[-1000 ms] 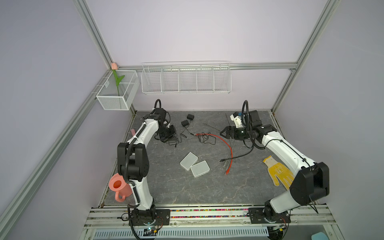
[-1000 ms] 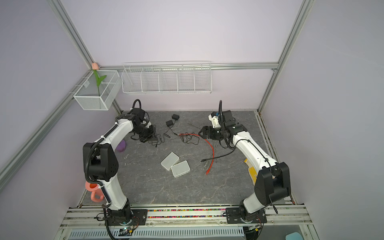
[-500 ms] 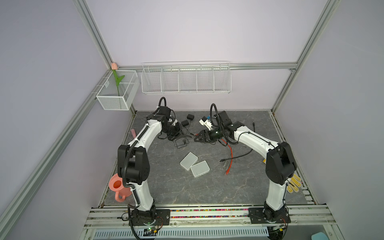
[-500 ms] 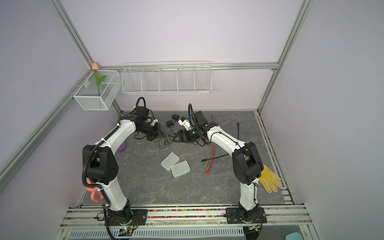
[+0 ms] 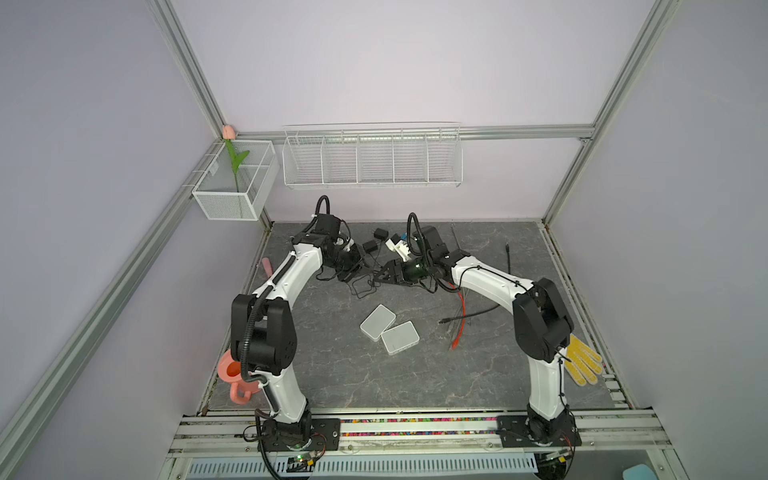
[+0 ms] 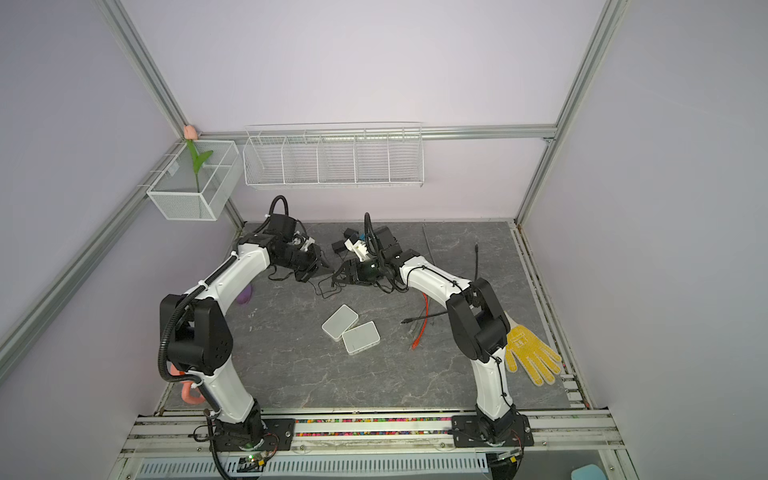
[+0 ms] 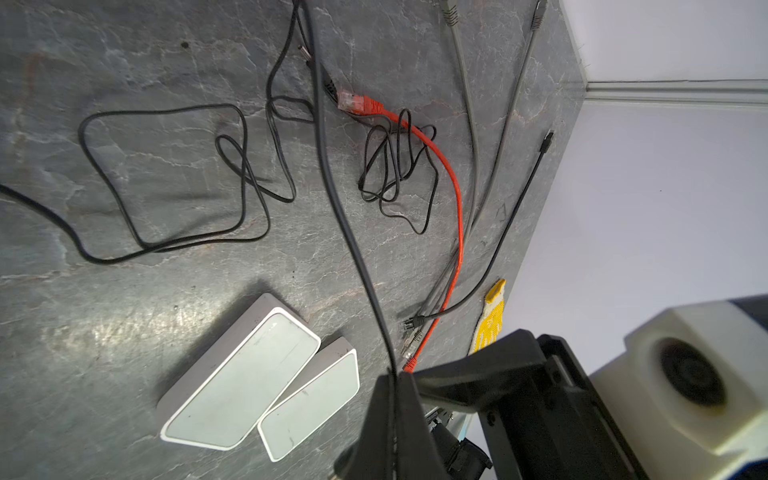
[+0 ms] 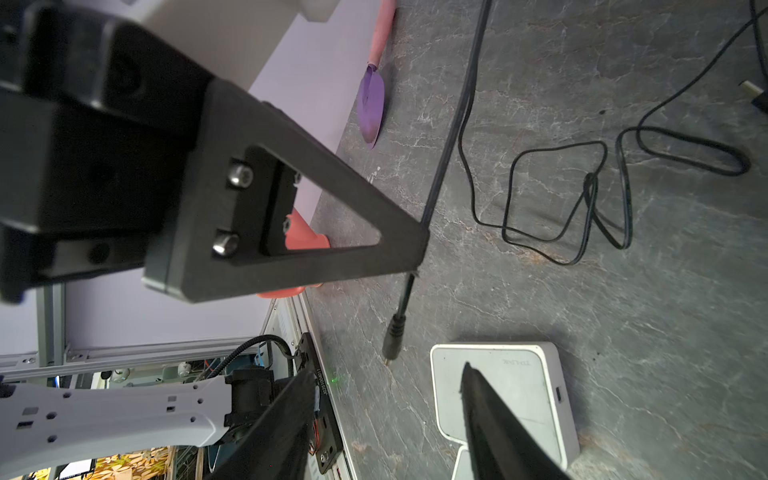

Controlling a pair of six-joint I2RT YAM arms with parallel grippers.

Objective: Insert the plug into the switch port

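My left gripper (image 7: pixel 392 376) is shut on a thin black cable (image 7: pixel 332 187), which runs up between its closed fingers. In the right wrist view the cable's barrel plug (image 8: pixel 392 340) hangs a short way below that grip, above the grey mat. My right gripper (image 8: pixel 386 374) stands open just under the plug, one finger on each side and neither touching it. Two white switches (image 5: pixel 377 322) (image 5: pixel 400 337) lie side by side mid-mat, also seen as switches (image 7: pixel 245 374) in the left wrist view. In both top views the left gripper (image 5: pixel 362 266) and right gripper (image 5: pixel 380 277) nearly meet tip to tip at the back.
A red network cable (image 5: pixel 459 316) and grey and black cables (image 5: pixel 469 318) lie right of the switches. Loose black cord loops (image 7: pixel 174 183) and black adapters (image 5: pixel 380 235) sit at the back. A yellow glove (image 5: pixel 582 365), a pink cup (image 5: pixel 232 374) and a purple spoon (image 8: pixel 370 108) lie at the mat's edges.
My right arm has swung left across the mat to meet the left gripper, and its jaws have narrowed. My left gripper has shifted slightly right, still holding the cable.
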